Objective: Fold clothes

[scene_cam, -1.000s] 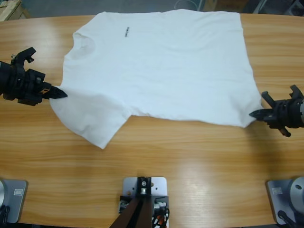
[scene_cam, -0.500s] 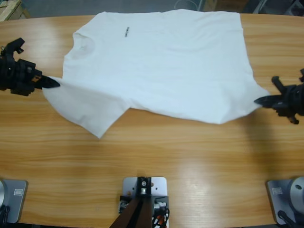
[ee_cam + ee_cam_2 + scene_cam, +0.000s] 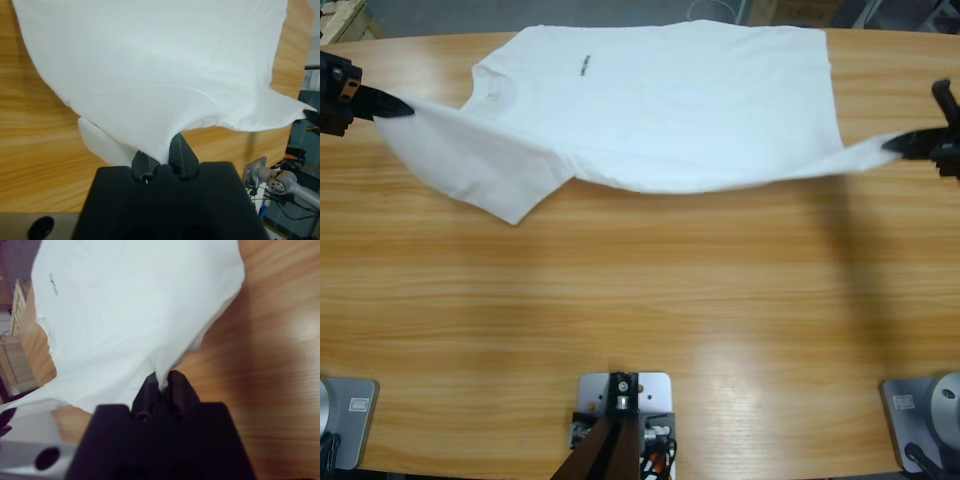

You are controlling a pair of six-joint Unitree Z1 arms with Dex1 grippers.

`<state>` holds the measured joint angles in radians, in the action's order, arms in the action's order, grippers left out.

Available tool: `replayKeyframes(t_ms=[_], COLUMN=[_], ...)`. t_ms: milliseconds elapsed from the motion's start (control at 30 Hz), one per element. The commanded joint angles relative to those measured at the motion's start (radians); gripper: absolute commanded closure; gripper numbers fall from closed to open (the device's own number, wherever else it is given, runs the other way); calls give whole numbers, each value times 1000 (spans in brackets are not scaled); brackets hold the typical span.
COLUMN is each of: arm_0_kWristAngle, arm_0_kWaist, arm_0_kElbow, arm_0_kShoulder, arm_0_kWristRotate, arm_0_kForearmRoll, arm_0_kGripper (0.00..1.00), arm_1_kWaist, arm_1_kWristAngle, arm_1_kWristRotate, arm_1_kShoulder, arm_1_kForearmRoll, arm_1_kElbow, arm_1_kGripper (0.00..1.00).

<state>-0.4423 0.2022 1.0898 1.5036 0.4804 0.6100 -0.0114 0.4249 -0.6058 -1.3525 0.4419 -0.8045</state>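
the white t-shirt [image 3: 660, 100] lies spread across the far half of the wooden table [image 3: 640, 320], chest up with its small dark mark [image 3: 585, 66] near the far edge and the round neck toward the left end. the left gripper [image 3: 395, 107] is clamped on the shirt's shoulder edge at the table's left end, cloth pinched between its jaws in the left wrist view [image 3: 162, 157]. the right gripper [image 3: 898, 146] is closed on the hem corner at the right end [image 3: 161, 385], so the near edge of the shirt hangs stretched between the two.
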Motion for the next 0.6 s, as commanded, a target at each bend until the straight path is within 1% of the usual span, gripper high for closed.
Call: replayKeyframes(t_ms=[33, 167, 433, 600], arm_0_kWristAngle=[-12, -12, -2, 4], arm_0_kWaist=[-13, -14, -5, 10], arm_0_kElbow=[2, -7, -153, -201], arm_0_kShoulder=[9, -42, -208, -298], arm_0_kWristRotate=[-14, -10, 0, 27], arm_0_kForearmRoll=[27, 46, 47, 61], arm_0_kGripper=[1000, 1000, 1000, 1000], arm_1_kWaist=[-24, -24, -24, -24], arm_1_kWristAngle=[6, 5, 0, 0], arm_1_kWristRotate=[45, 49, 43, 44], arm_1_kShoulder=[-38, 0, 140, 210], arm_1_kForearmRoll=[65, 116, 171, 220], arm_1_kElbow=[-57, -80, 1, 18], arm_1_kGripper=[1000, 1000, 1000, 1000])
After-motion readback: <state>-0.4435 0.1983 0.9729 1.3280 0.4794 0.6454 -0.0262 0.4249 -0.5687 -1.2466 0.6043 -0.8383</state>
